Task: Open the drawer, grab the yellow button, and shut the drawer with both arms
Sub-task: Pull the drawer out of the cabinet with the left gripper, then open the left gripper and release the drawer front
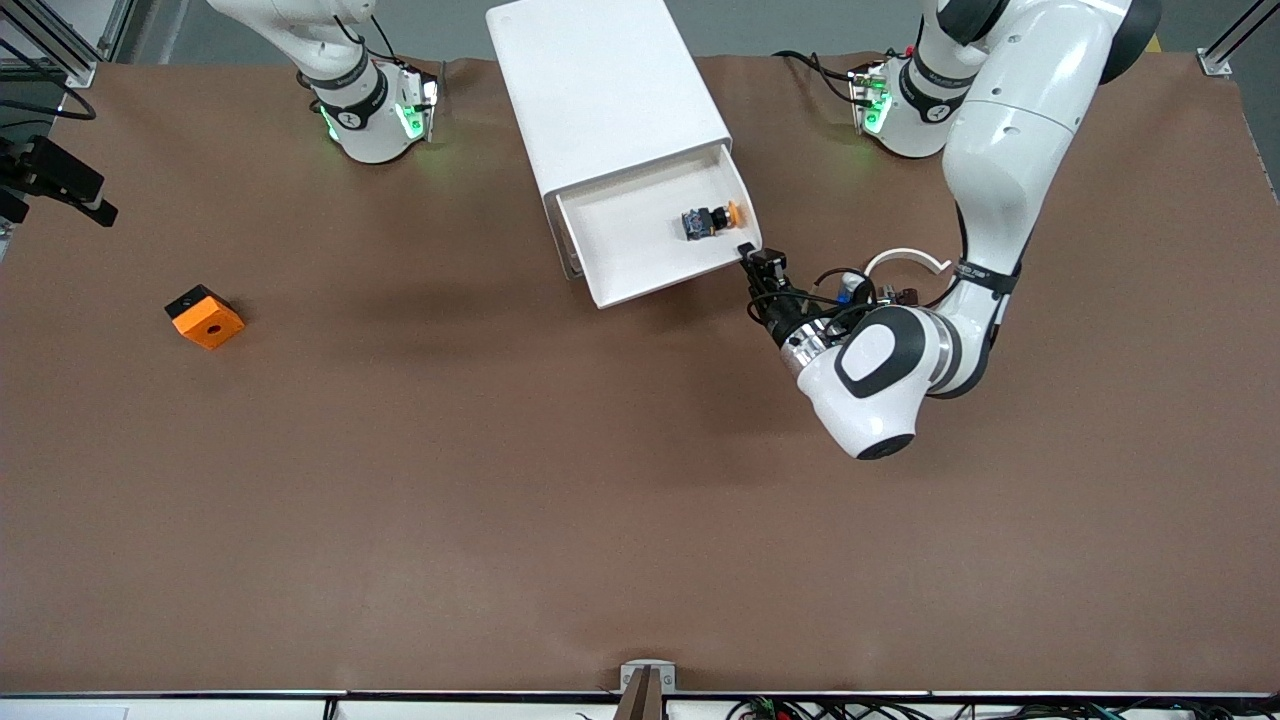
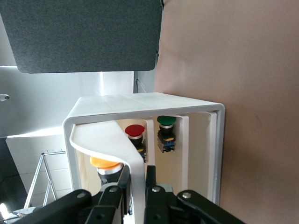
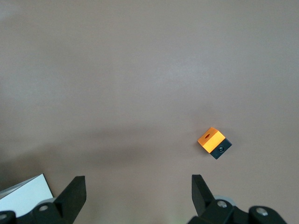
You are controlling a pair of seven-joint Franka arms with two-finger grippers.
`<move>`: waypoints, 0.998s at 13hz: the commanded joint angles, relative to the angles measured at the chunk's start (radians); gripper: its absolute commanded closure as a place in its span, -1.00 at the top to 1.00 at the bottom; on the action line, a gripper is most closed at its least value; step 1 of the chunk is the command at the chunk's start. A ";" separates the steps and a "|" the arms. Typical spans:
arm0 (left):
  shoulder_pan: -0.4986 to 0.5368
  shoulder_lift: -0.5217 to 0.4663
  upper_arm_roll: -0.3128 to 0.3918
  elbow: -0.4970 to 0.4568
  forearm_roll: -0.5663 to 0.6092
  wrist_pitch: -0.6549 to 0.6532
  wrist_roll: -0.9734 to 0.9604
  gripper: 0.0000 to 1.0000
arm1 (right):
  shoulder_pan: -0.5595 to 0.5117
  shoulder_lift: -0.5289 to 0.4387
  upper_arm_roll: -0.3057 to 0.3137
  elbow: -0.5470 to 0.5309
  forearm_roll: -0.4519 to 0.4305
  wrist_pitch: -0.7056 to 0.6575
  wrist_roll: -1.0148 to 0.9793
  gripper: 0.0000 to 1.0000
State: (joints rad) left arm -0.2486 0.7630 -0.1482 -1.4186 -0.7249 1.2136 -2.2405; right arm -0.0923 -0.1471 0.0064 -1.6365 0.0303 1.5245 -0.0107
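Left pincer [image 1: 748, 257] releases drawer [image 1: 640, 240]; orange cube [image 1: 206, 318] well apart.

The desk [image 1: 500, 480] is a flat, plain brown from end to end. On it stands a white cabinet [image 1: 610, 90], and its pulled-out drawer [image 1: 640, 250] is white inside with a white front edge. The button [image 1: 712, 220] lying in the drawer has an orange cap, a black collar and a blue-grey body. Toward the right arm's end of the desk sits a cube [image 1: 205, 317], bright orange on top with a black side (a small dark hole marks its orange face). Both arms are glossy white with black joint bands, and green lights glow at their bases. The left pincer [image 1: 748, 254] is black, as is the right pincer [image 3: 138, 191].
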 commanded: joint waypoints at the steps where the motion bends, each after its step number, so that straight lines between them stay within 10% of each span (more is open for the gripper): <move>1: 0.008 0.016 0.013 0.037 0.044 0.006 0.010 -0.67 | 0.006 -0.006 -0.005 -0.005 -0.007 0.005 -0.002 1.00; 6: 0.005 0.021 0.013 0.033 0.050 0.006 0.010 -0.56 | 0.017 -0.006 0.000 -0.003 -0.009 0.009 -0.002 1.00; 7: 0.005 0.021 0.013 0.033 0.050 0.006 0.010 -0.37 | 0.017 -0.006 0.000 -0.003 -0.009 0.009 -0.002 1.00; 9: 0.005 0.019 0.012 0.033 0.050 0.006 0.009 0.93 | 0.016 -0.006 -0.002 -0.003 -0.009 0.008 -0.002 1.00; 13: -0.004 0.016 0.007 0.037 0.044 0.003 -0.010 1.00 | 0.016 -0.006 -0.003 -0.003 -0.009 0.008 -0.002 1.00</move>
State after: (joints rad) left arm -0.2444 0.7686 -0.1480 -1.4101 -0.7008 1.2298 -2.2405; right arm -0.0824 -0.1471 0.0066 -1.6365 0.0303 1.5271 -0.0109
